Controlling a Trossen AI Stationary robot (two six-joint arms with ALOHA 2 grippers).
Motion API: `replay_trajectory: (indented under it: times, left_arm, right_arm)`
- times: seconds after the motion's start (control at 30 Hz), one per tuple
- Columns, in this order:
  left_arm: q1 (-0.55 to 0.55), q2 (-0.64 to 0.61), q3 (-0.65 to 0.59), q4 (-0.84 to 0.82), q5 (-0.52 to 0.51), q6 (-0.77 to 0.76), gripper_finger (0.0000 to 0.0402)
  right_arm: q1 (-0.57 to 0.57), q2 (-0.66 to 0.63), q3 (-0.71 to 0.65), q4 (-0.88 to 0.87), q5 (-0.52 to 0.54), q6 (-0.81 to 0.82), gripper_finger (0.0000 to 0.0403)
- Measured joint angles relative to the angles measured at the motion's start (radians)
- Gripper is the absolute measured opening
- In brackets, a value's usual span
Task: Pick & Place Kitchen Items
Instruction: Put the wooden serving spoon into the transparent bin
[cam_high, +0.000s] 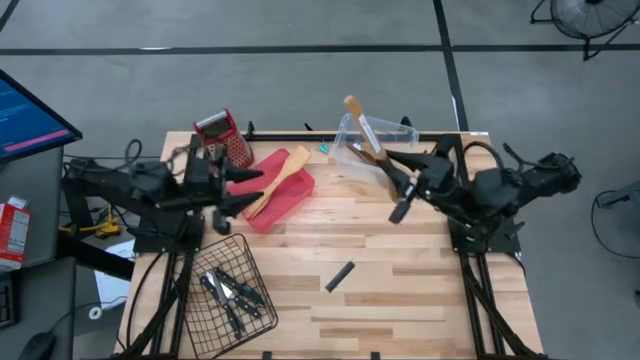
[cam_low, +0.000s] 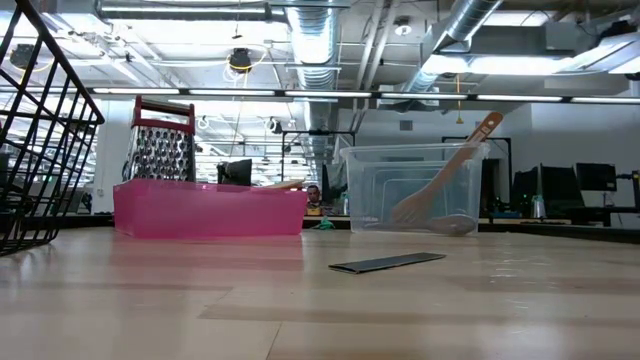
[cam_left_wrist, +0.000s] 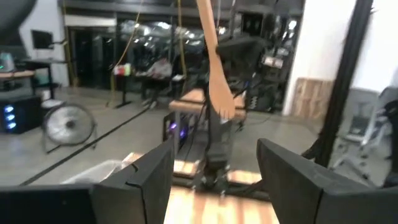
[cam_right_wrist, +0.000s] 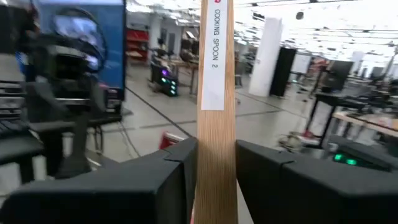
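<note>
Knives with black handles lie in the black wire basket at the worktop's front left corner. Left claw hangs open over the red tray. Right claw grips a light wooden cooking spoon near the back edge.

Both arms matte black w/ chunky jointed links, left arm and right arm. Black cables loop along each. Black tube-frame bases. Fingers are flat, angular black plastic, wide blocky tips.
</note>
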Motion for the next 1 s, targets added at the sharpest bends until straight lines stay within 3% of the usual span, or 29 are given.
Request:
replay_trajectory:
  times: [0.13,0.5,0.73,1.0]
  left_arm:
    - [0.000,0.068,0.000,-0.001,-0.023,-0.027,0.0209]
    - [0.000,0.191,0.000,0.002,-0.025,-0.145,0.0209]
    - [0.000,0.222,0.000,0.010,-0.025,-0.263,0.0209]
    - [0.000,0.222,0.000,0.019,-0.025,-0.329,0.0209]
  right_arm:
    - [-0.054,-0.001,0.000,-0.066,0.000,-0.029,0.0093]
    - [-0.103,0.000,0.000,-0.044,0.017,-0.378,0.0093]
    - [-0.123,-0.001,0.000,0.019,0.045,-0.590,0.0093]
    - [-0.155,-0.001,0.000,0.020,0.064,-0.680,0.0093]
